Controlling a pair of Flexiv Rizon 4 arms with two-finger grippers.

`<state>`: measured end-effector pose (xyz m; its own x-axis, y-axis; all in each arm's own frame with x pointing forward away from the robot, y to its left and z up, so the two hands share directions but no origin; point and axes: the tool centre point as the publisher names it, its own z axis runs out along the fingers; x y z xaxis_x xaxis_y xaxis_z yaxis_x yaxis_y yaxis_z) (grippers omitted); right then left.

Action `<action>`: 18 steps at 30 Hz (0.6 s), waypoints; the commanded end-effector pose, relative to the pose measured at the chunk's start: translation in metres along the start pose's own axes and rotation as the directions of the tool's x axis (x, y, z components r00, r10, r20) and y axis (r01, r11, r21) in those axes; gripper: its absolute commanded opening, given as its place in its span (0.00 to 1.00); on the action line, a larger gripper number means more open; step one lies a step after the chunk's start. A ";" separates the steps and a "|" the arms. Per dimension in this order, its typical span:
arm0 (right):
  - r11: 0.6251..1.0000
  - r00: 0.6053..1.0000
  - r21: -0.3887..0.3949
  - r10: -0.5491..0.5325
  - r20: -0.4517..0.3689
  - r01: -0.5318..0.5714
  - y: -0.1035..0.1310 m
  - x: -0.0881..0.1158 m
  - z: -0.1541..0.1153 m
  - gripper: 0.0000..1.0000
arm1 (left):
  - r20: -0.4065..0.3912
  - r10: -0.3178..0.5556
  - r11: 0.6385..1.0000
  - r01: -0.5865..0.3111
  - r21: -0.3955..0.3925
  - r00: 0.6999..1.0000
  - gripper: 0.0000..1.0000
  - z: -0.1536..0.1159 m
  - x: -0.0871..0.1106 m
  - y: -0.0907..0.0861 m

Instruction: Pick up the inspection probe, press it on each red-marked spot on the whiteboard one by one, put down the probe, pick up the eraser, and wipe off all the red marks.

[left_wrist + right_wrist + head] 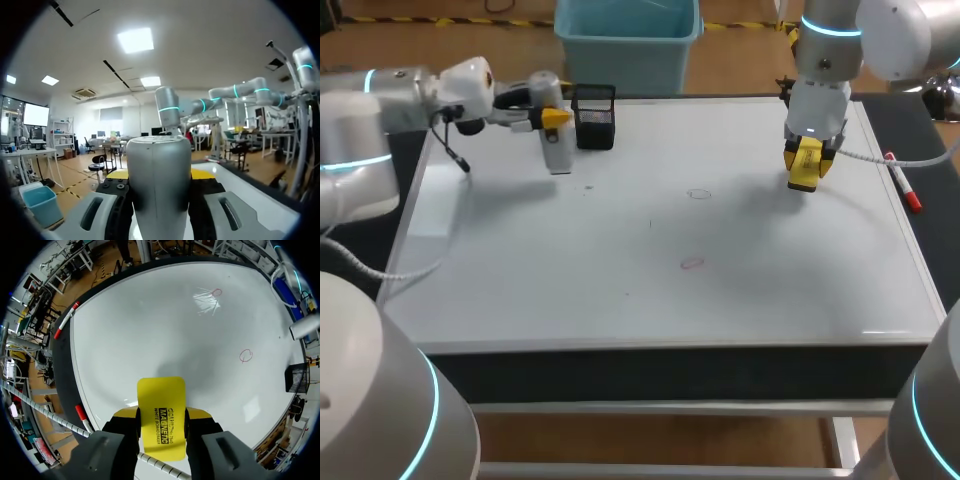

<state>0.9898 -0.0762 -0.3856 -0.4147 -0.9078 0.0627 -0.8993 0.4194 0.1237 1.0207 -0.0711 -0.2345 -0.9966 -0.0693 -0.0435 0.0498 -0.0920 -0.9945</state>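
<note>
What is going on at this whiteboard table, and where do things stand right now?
The left gripper is shut on the silver cylindrical inspection probe, holding it upright beside the black mesh holder at the far left of the white whiteboard. The right gripper is shut on the yellow rectangular eraser, held above the board's right side. Two red circle marks near the middle are not yet wiped. A red marker pen lies just past the board's right edge.

A robotics lab: the grey left arm point(360, 120) and right arm point(825, 60), ringed in cyan light, flank a whiteboard point(720, 300) laid flat as a bench, with a red marker point(902, 182) and black holder point(594, 117) at its edges
</note>
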 end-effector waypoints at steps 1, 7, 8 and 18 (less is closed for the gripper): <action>1.000 1.000 0.000 -0.002 -0.003 0.002 -0.001 0.000 -0.001 0.00 | 0.085 -0.008 1.000 0.009 -0.013 0.996 0.00 -0.010 0.004 -0.006; 1.000 1.000 0.000 -0.002 -0.003 0.002 -0.001 0.000 -0.001 0.00 | 0.089 -0.013 1.000 0.015 -0.021 0.996 0.00 -0.011 0.004 -0.006; 1.000 1.000 0.000 -0.002 -0.003 0.002 -0.001 0.000 -0.001 0.00 | 0.089 -0.013 1.000 0.015 -0.021 0.996 0.00 -0.011 0.004 -0.006; 0.995 0.995 0.015 -0.099 0.003 0.099 0.006 -0.028 -0.005 0.00 | 0.089 -0.013 1.000 0.015 -0.021 0.996 0.00 -0.011 0.004 -0.006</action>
<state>0.9938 -0.0583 -0.3798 -0.3365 -0.9410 0.0360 -0.9342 0.3384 0.1132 1.0170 -0.0591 -0.2309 -0.9883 -0.1509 -0.0209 0.0322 -0.0727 -0.9968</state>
